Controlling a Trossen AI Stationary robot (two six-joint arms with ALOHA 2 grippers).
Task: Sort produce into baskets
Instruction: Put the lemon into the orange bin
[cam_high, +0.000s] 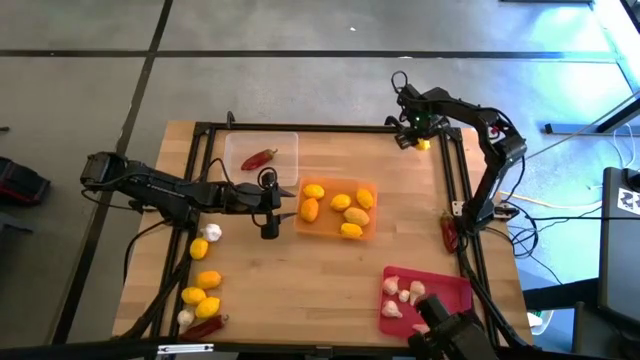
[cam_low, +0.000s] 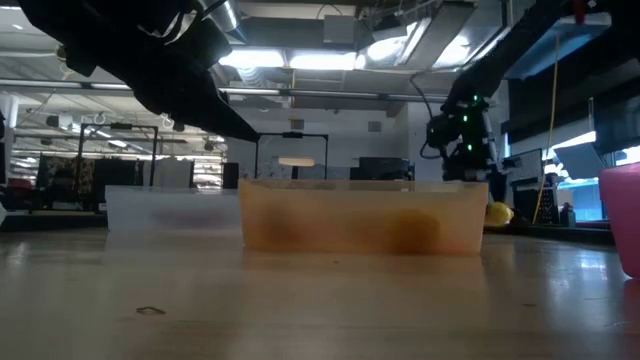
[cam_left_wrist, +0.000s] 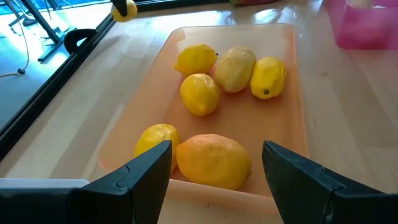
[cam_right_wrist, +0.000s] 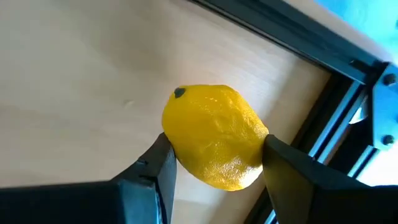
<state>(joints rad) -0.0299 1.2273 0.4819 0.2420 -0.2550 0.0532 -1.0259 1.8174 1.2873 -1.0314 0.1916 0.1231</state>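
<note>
The right gripper (cam_right_wrist: 214, 155) clamps a yellow lemon (cam_right_wrist: 214, 135) at the table's far right corner, close to the black frame rail (cam_right_wrist: 323, 134).

Both fingers press the lemon's sides, and it hangs just above the wooden table (cam_high: 300, 280). The left gripper (cam_left_wrist: 214, 163) hangs with its jaws wide and empty at the near edge of the orange tray (cam_high: 336, 213), which holds six lemons. A red chili (cam_high: 258, 159) lies in the clear tray (cam_high: 261, 157); garlic bulbs (cam_high: 403, 295) lie in the red-pink tray (cam_high: 425, 301). More lemons, garlic and a chili rest loose on the table's left side.
</note>
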